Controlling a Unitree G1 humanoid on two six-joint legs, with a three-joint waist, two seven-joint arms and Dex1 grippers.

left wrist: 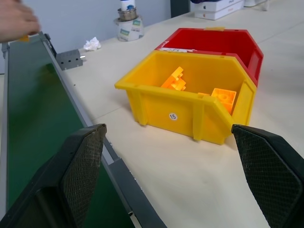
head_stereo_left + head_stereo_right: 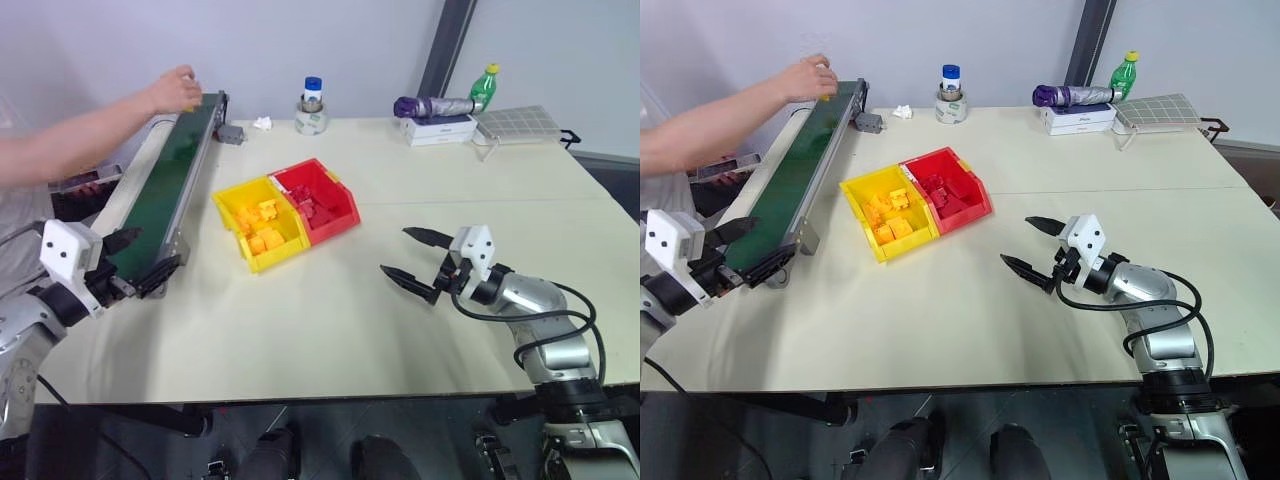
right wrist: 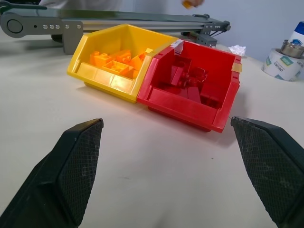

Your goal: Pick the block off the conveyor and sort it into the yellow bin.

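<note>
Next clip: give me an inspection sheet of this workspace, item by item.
Surface: pale table, no spills seen.
Job's things: a person's hand holds the block at the conveyor's far end; yellow bin holds yellow bricks, joined to the red bin.
Clutter: jar, tape roll, crumpled tissue, green bottle, boxes.
Claws: left claw open by the conveyor's near end; right claw open over the bare table.
Cables: black cable looping along the right arm.
Surroundings: plain wall.
</note>
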